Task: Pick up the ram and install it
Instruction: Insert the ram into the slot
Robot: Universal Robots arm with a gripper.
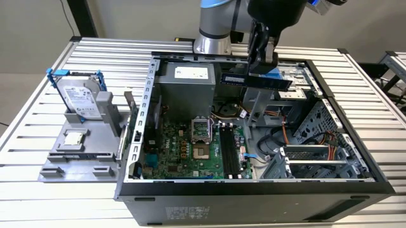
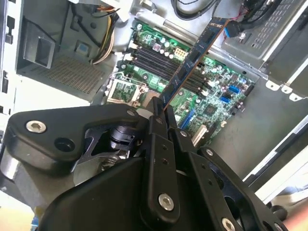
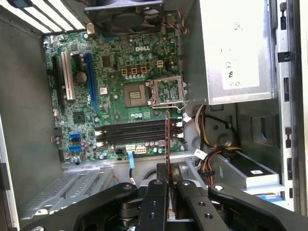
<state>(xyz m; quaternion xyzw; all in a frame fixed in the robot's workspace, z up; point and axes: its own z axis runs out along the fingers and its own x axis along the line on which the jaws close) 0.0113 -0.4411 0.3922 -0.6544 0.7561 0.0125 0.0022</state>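
Gripping one ram (image 1: 257,81), the single end effector (image 1: 261,71) has its fingers (image 3: 159,192) clamped on the stick's upper edge, with the board hanging down from them. In the second wrist view the ram (image 2: 195,60) runs straight out from the fingers (image 2: 159,120) as a long dark strip.

We count one open computer case (image 1: 254,189), one motherboard (image 1: 190,152) and one power supply (image 1: 190,78). Well away from the end effector, toward the exterior view's left, we count one hard drive (image 1: 79,97) in a blue frame and one small square chip (image 1: 74,138), both on a grey holder (image 1: 82,166) on the table (image 1: 38,199).

The case is open on top, so there is room straight below the end effector. The power supply sits just beside the ram, and case walls ring the rest.

The bank of long black slots (image 3: 134,134) lies below the end effector. The ram is apart from the slots and is not seated.
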